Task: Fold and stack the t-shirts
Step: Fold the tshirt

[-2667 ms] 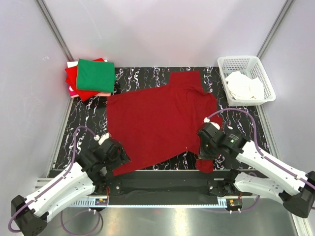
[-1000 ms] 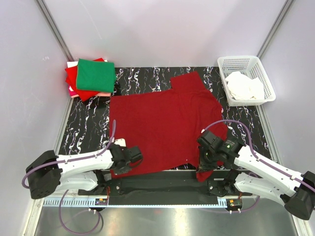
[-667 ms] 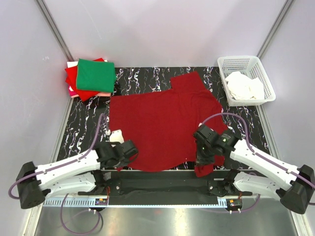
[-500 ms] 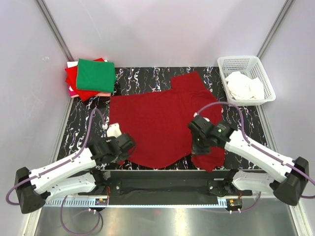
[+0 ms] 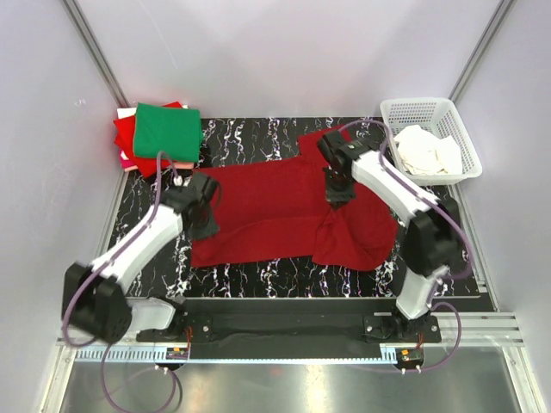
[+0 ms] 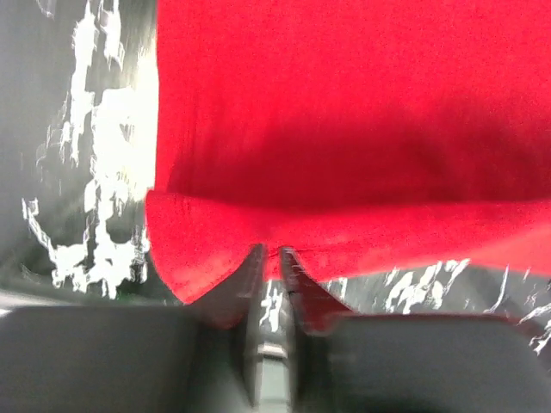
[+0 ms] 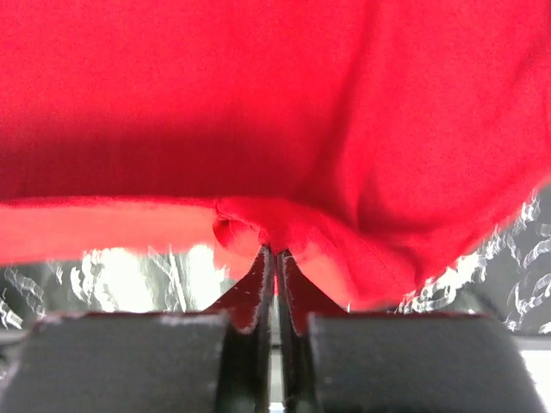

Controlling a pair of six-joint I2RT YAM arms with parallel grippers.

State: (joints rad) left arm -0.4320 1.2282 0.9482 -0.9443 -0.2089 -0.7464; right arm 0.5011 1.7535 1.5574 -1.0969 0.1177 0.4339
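Note:
The dark crimson t-shirt lies across the marbled table, its near half folded back over itself. In the right wrist view my right gripper is shut on a bunched edge of this shirt. Seen from above, that gripper sits over the shirt's right middle. My left gripper is at the shirt's left end. Its jaws stand slightly apart, with the folded hem at their tips. Folded t-shirts are stacked at the far left: green on top, bright red below, and a pale pink edge.
A white lattice basket holding white cloth stands at the far right corner. Bare black marbled table shows between the shirt and the front rail. Grey walls close in the left, right and back.
Both arms have swung away from the front edge, carrying the shirt's near hem over its far half. The left jaws have parted a little.

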